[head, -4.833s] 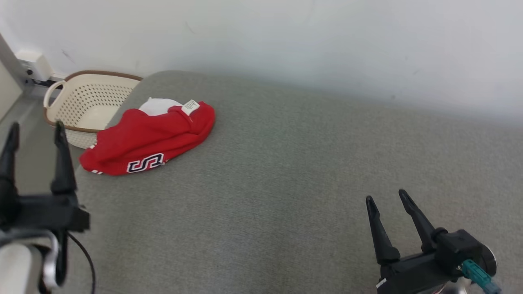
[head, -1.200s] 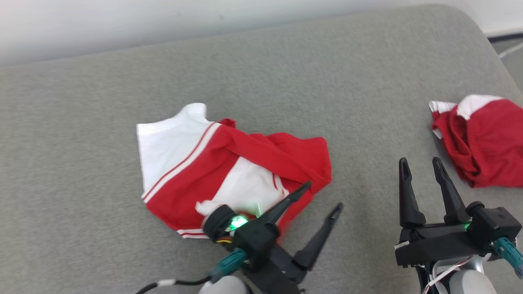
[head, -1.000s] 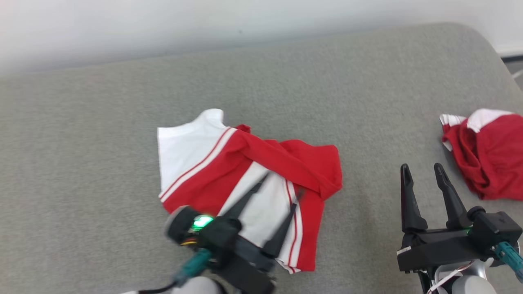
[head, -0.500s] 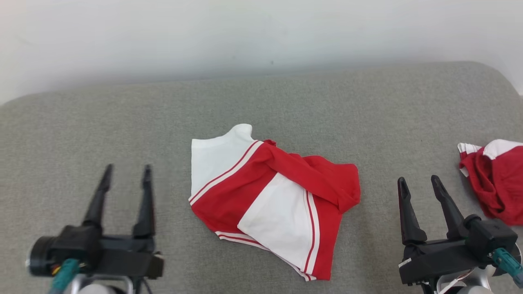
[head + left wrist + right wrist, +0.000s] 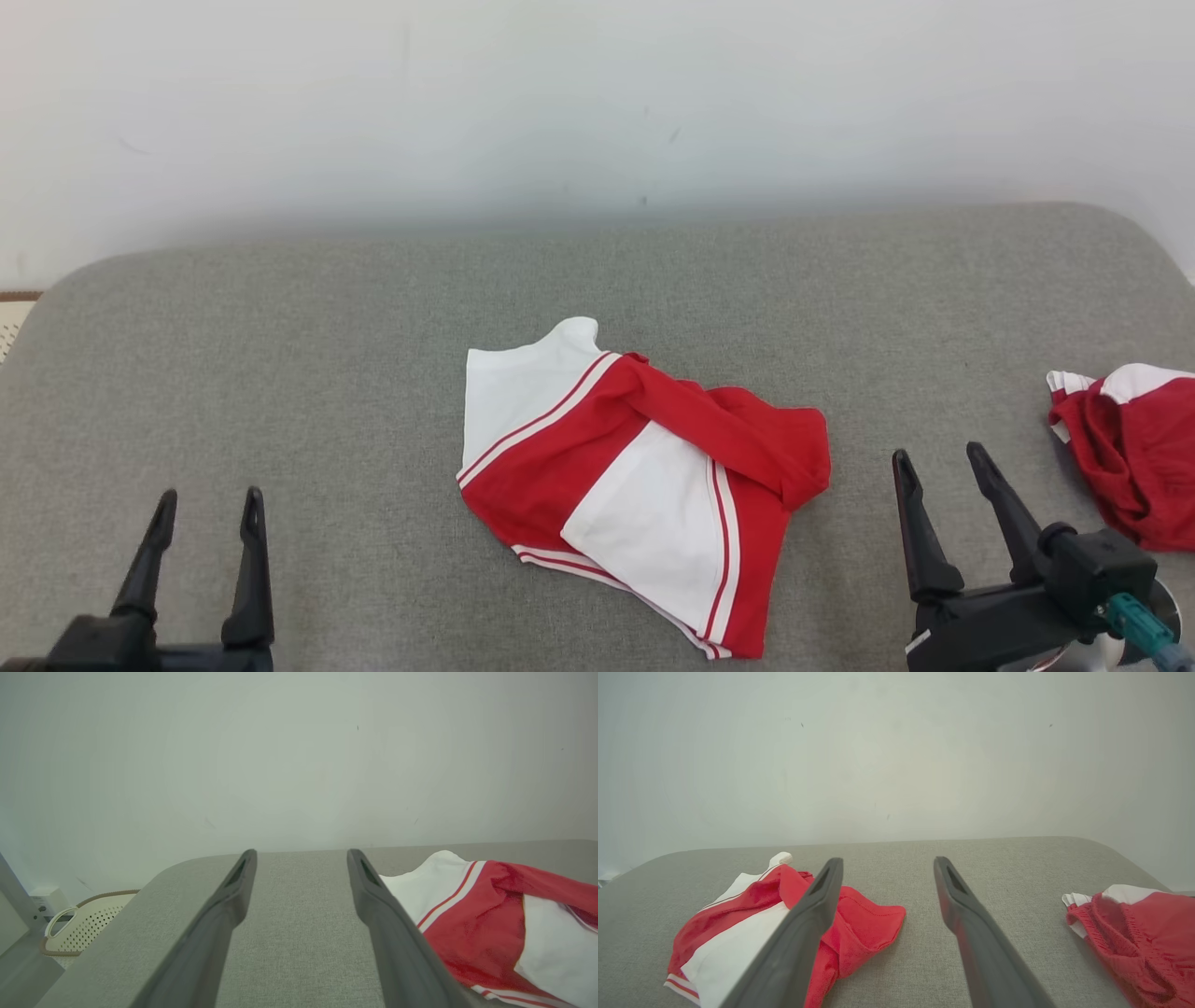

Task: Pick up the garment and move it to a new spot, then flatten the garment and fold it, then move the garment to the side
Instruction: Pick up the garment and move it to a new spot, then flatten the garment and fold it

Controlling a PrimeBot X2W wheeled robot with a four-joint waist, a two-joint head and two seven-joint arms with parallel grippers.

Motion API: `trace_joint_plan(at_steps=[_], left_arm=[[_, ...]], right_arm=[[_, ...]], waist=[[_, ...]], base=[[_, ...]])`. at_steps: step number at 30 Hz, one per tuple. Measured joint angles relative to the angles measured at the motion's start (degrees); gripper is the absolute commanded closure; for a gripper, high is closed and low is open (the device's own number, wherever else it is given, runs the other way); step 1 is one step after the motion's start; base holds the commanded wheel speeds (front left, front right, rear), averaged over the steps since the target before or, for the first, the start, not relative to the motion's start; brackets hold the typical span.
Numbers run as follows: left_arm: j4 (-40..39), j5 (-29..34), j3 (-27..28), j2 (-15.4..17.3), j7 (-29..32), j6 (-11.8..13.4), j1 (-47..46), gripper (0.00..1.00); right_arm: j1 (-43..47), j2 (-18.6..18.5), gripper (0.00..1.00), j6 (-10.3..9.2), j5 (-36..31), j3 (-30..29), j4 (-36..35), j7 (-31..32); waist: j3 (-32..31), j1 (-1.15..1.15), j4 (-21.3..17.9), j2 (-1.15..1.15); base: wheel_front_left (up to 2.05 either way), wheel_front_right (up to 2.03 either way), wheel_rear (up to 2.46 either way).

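Lying between the left gripper and the right gripper, the garment touches neither (both spread wide).

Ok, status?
Both open, empty: left pincer, right pincer. Rumpled red-and-white fabric garment on grey padded surface, between them. Another red fabric heap far right, apart.
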Motion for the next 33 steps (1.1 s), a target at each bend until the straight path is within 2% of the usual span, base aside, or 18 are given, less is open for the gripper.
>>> trace_joint_plan(at_steps=[4,26,30,33], left_arm=[[0.3,0.6,-0.9,0.4,0.0,-1.0,1.9,0.00],[0.9,1.3,-1.8,-0.2,0.0,-1.5,2.1,0.00],[1.2,1.7,-5.3,-1.6,1.7,-3.6,-0.4,0.00],[2.4,1.7,-10.1,-4.3,3.8,-6.8,-3.4,0.00]], right_arm=[[1.4,-0.1,0.00,0.00,-0.1,0.4,-0.2,0.4],[3.3,0.2,0.00,0.00,-0.6,-0.3,-2.0,1.4],[3.3,0.2,0.00,0.00,-0.6,-0.3,-2.1,1.5],[3.3,0.1,0.00,0.00,-0.6,0.0,-2.3,1.9]], waist=[[-1.2,0.00,-0.1,0.00],[-2.4,0.00,0.6,0.00],[-2.2,0.00,1.0,0.00],[-1.9,0.01,0.9,0.00]], base=[[0.00,0.00,0.00],[0.00,0.00,0.00],[0.00,0.00,0.00],[0.00,0.00,0.00]])
